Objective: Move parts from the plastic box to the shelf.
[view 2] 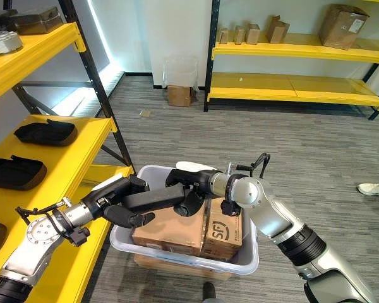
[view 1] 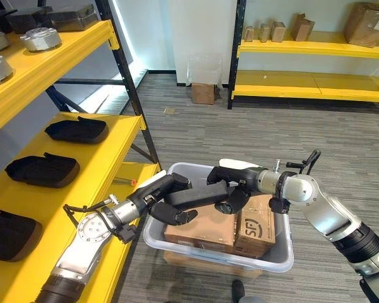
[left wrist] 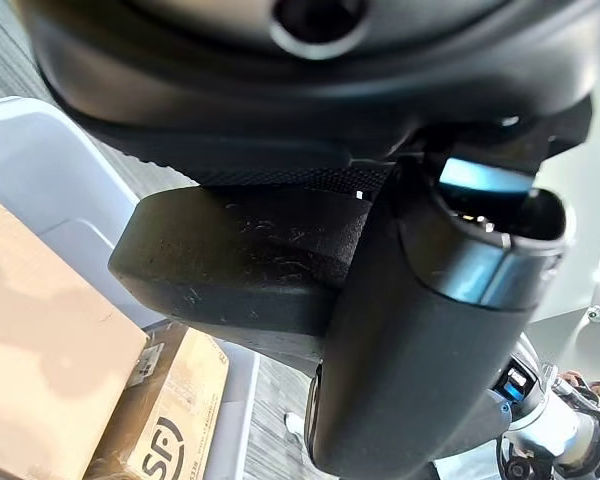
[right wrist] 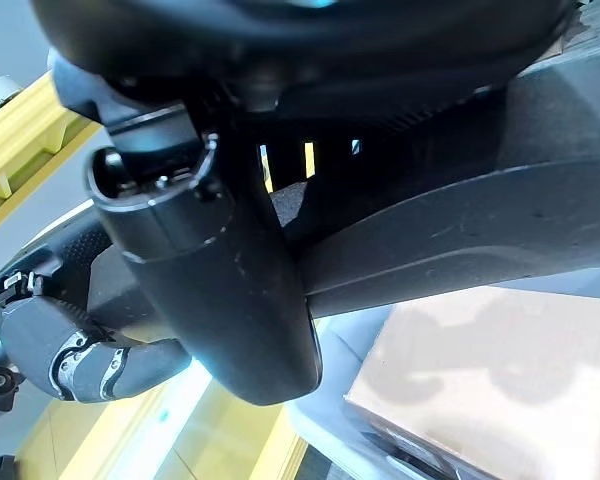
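— Where is the part sitting? 
— We are holding a long black part [view 1: 196,194] level above the plastic box [view 1: 279,252], one hand at each end. The shelf [view 1: 110,142] is lying to our left, nearer the left hand [view 1: 167,201]. 
— And the hands? 
— Both the left and the right hand [view 1: 237,184] are curling around it.

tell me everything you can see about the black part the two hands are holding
The black part is a long, flattish piece with rounded edges and a matte, finely textured surface that looks like moulded foam or plastic. It is held roughly level, slightly tilted, above the cardboard boxes in the grey plastic box. The left hand grips one end, the right hand the other, fingers and thumbs curled round it. It resembles the black parts lying on the yellow shelf.
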Available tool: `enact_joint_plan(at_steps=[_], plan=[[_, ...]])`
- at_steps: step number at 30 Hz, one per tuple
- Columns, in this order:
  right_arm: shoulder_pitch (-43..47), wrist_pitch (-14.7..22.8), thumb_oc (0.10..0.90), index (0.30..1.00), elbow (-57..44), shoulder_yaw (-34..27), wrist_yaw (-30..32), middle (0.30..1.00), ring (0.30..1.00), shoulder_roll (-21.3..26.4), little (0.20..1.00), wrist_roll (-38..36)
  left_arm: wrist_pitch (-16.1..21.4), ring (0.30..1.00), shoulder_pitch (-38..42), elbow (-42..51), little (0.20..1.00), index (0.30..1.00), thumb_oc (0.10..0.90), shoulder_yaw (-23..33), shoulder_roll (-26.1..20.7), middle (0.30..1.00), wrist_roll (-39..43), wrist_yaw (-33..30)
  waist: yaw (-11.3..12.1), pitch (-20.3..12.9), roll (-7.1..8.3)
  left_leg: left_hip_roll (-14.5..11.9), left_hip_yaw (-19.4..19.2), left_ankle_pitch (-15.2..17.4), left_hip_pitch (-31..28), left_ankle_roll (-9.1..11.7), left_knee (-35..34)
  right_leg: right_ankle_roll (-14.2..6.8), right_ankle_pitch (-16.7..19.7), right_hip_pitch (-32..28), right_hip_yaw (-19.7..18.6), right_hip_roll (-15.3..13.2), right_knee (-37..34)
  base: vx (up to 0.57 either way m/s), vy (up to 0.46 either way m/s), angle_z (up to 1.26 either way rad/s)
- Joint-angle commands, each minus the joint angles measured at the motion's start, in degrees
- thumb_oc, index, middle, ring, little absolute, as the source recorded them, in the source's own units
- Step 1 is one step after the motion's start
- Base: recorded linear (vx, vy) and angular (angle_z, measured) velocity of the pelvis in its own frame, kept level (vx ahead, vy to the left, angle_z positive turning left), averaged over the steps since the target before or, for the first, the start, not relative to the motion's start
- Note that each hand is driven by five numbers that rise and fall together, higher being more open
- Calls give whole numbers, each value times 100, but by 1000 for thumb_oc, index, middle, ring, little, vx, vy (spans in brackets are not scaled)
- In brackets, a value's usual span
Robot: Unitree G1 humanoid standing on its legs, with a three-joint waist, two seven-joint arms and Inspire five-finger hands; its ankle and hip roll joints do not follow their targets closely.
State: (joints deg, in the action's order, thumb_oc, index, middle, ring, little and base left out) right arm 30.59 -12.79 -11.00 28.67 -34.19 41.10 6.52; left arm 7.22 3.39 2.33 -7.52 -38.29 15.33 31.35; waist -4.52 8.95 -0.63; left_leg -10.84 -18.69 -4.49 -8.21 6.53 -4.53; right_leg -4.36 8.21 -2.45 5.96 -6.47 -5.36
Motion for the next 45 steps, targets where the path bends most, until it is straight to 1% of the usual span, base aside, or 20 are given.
enact_joint_plan(at_steps=[1, 9, 10, 11, 15, 16, 18, 20, 21, 22, 23, 25, 26, 29, 36, 37, 38, 40, 43, 45], plan=[[1044, 736, 400, 300, -573, -556, 732, 300, 300, -616, 300, -423, 556, 300, 591, 156, 300, 300, 400, -301, 347, 300, 453, -134, 1, -454, 3, -347, 271, 346, -87, 38, -47, -461, -506, -289, 184, -528, 36, 0, 0, 0], [1026, 626, 400, 300, -547, -555, 696, 300, 300, -685, 300, -677, 505, 300, 614, 208, 300, 300, 400, -222, 408, 300, 530, -48, 11, -457, 19, -343, 294, 345, -92, 39, -47, -450, -506, -306, 189, -519, 36, 0, 0, 0], [1029, 582, 755, 797, -542, -541, 694, 797, 797, -704, 797, -791, 481, 300, 629, 214, 300, 300, 400, -216, 412, 300, 541, -50, 13, -458, 19, -344, 291, 346, -93, 36, -47, -450, -507, -308, 192, -520, 36, 0, 0, 0], [1007, 515, 900, 1000, -572, -535, 705, 1000, 1000, -724, 1000, -901, 491, 300, 634, 209, 300, 300, 400, -212, 426, 300, 533, -58, 12, -455, 20, -344, 291, 347, -95, 36, -47, -444, -508, -309, 191, -516, 36, 0, 0, 0], [900, 179, 900, 1000, -552, -470, 729, 1000, 1000, -836, 1000, -1592, 489, 300, 643, 199, 300, 300, 400, -217, 442, 300, 519, -37, 15, -442, 26, -340, 298, 345, -105, 32, -47, -442, -507, -322, 189, -513, 36, 0, 0, 0], [827, 211, 900, 1000, -493, -433, 1161, 1000, 1000, -931, 1000, -2006, 480, 300, 662, 175, 300, 300, 400, -249, 445, 300, 531, -49, 18, -434, 26, -340, 306, 338, -103, 30, -47, -444, -504, -327, 197, -517, 36, 0, 0, 0], [826, 482, 900, 1000, -370, -503, 1629, 1000, 1000, -1027, 1000, -2377, 485, 300, 675, 135, 300, 300, 400, -273, 452, 300, 528, -45, 14, -447, 22, -338, 313, 331, -107, 25, -47, -445, -501, -330, 189, -517, 36, 0, 0, 0], [914, 540, 900, 1000, -287, -670, 1888, 1000, 1000, -1117, 1000, -2749, 487, 300, 693, 113, 300, 300, 400, -295, 441, 300, 553, -65, 14, -464, 17, -343, 319, 327, -106, 30, -47, -446, -501, -334, 191, -520, 36, 0, 0, 0], [983, 229, 900, 1000, -415, -928, 1844, 1000, 1000, -1188, 1000, -2959, 536, 300, 702, 46, 300, 300, 400, -283, 447, 300, 588, -45, 8, -479, 4, -344, 329, 343, -106, 29, -47, -445, -509, -335, 197, -521, 36, 0, 0, 0], [978, 60, 900, 1000, -525, -1000, 1911, 1000, 1000, -1171, 1000, -3155, 557, 300, 686, 21, 300, 300, 400, -269, 452, 300, 595, -27, 0, -478, 2, -343, 321, 347, -109, 20, -47, -441, -512, -336, 183, -518, 36, 0, 0, 0], [942, -24, 900, 1000, -656, -1073, 2103, 1000, 1000, -1152, 1000, -3443, 564, 300, 661, 17, 300, 300, 400, -253, 460, 300, 588, -38, -13, -477, -1, -347, 306, 350, -116, 27, -47, -445, -509, -335, 175, -517, 36, 0, 0, 0], [891, -234, 900, 1000, -766, -1271, 2179, 1000, 1000, -1094, 1000, -3893, 571, 300, 582, 27, 300, 300, 400, -186, 424, 300, 617, -6, -32, -483, 4, -345, 294, 349, -123, 29, -47, -450, -502, -336, 158, -518, 36, 0, 0, 0], [884, -289, 900, 1000, -764, -1397, 2260, 1000, 1000, -1074, 1000, -4331, 603, 300, 560, 6, 300, 300, 400, -174, 376, 300, 666, -16, -48, -489, 8, -343, 286, 346, -120, 33, -47, -454, -495, -328, 150, -514, 36, 0, 0, 0], [731, -105, 900, 1000, -758, -1602, 2371, 1000, 1000, -1046, 1000, -4974, 712, 300, 529, -83, 300, 300, 400, -147, 333, 300, 684, 13, -86, -493, 12, -360, 238, 337, -124, 30, -47, -446, -498, -324, 131, -508, 36, 0, 0, 0], [358, 226, 900, 1000, -698, -2079, 2255, 1000, 1000, -1061, 1000, -5591, 742, 300, 461, -115, 300, 300, 400, -34, 250, 300, 782, 22, -144, -506, 8, -366, 216, 343, -145, 24, -47, -451, -490, -330, 91, -501, 36, 1, 0, -3], [208, 394, 900, 1000, -700, -2242, 2239, 1000, 1000, -1079, 1000, -5734, 748, 300, 419, -114, 300, 300, 400, 16, 234, 300, 790, -6, -160, -509, 3, -370, 212, 340, -141, 26, -47, -453, -485, -324, 81, -500, 36, 12, 15, -17], [-5, 811, 900, 1000, -711, -2478, 2059, 1000, 1000, -1064, 1000, -5710, 779, 300, 356, -144, 300, 300, 400, 80, 229, 300, 789, -62, -182, -509, -6, -373, 202, 343, -142, 21, -47, -456, -482, -318, 58, -496, 36, 14, 16, -11], [-204, 1046, 900, 1000, -747, -2729, 2116, 1000, 1000, -1060, 1000, -6031, 793, 300, 265, -116, 300, 300, 400, 160, 213, 300, 775, -127, -205, -504, -8, -379, 189, 347, -146, 19, -47, -460, -483, -319, 54, -498, 36, 7, 7, -2], [-569, 1331, 900, 1000, -725, -3165, 2130, 1000, 1000, -1243, 1000, -6405, 849, 300, 164, -125, 300, 300, 400, 310, 210, 300, 781, -103, -220, -508, -24, -376, 186, 354, -148, 14, -47, -470, -477, -322, 60, -500, 36, 0, 0, 0], [-700, 1422, 900, 1000, -684, -3330, 2105, 1000, 1000, -1315, 1000, -6478, 833, 300, 114, -66, 300, 300, 400, 368, 215, 300, 771, -123, -219, -509, -29, -374, 197, 360, -146, 9, -47, -474, -481, -324, 64, -502, 36, 0, 0, 0]])
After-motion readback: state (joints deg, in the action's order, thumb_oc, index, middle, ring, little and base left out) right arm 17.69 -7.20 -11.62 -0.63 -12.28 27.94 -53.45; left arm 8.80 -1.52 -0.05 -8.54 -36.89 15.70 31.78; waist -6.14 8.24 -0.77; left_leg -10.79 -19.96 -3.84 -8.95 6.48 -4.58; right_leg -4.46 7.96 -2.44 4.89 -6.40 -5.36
